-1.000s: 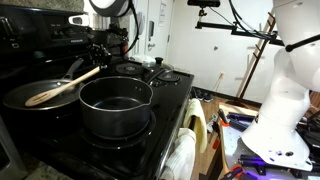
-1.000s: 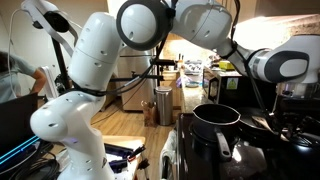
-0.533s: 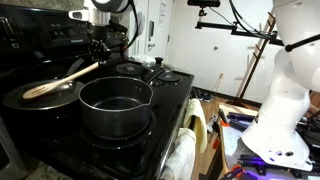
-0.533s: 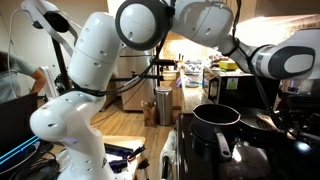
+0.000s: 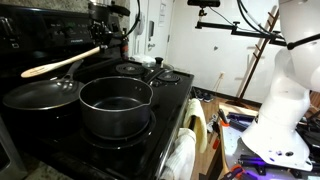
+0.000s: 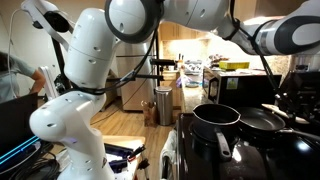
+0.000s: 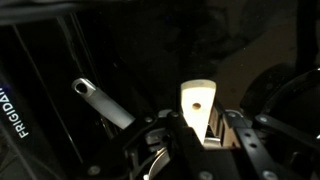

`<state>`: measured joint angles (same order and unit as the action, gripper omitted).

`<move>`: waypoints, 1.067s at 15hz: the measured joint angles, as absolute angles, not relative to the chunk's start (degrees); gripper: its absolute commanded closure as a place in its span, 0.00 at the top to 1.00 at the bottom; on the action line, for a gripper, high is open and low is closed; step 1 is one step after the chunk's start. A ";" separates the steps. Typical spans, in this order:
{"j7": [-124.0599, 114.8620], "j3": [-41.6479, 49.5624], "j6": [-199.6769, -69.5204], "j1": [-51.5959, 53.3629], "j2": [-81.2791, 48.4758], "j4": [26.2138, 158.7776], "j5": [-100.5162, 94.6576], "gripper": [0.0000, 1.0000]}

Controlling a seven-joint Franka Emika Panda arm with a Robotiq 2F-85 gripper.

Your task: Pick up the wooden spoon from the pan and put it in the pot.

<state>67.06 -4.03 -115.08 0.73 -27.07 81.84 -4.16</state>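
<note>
Tan wooden spoon (image 5: 60, 63), black pan (image 5: 35, 97), dark grey pot (image 5: 115, 120)

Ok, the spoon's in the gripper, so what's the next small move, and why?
Probably lift the spoon a little higher on its way to the pot. The gripper holds it by the handle end, clear above the pan, and its bowl is not yet over the pot.

Wooden spoon (image 7: 198, 98), handle end with hanging hole, clamped in the gripper (image 7: 207, 132). Silvery pan handle (image 7: 103, 103) lies alongside. FRIGID lettering (image 7: 8, 110) at frame edge.
</note>
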 measured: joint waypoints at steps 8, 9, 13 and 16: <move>67.07 -4.33 -111.71 0.80 -24.55 81.69 -4.08 0.07; 67.07 -4.33 -111.71 0.83 -24.54 81.69 -4.11 0.07; 67.07 -4.14 -111.68 0.86 -23.51 81.70 -5.24 0.07; 67.07 -3.99 -111.55 0.74 -21.90 82.37 -5.18 0.07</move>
<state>67.07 -3.99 -111.55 0.74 -21.90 82.37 -5.18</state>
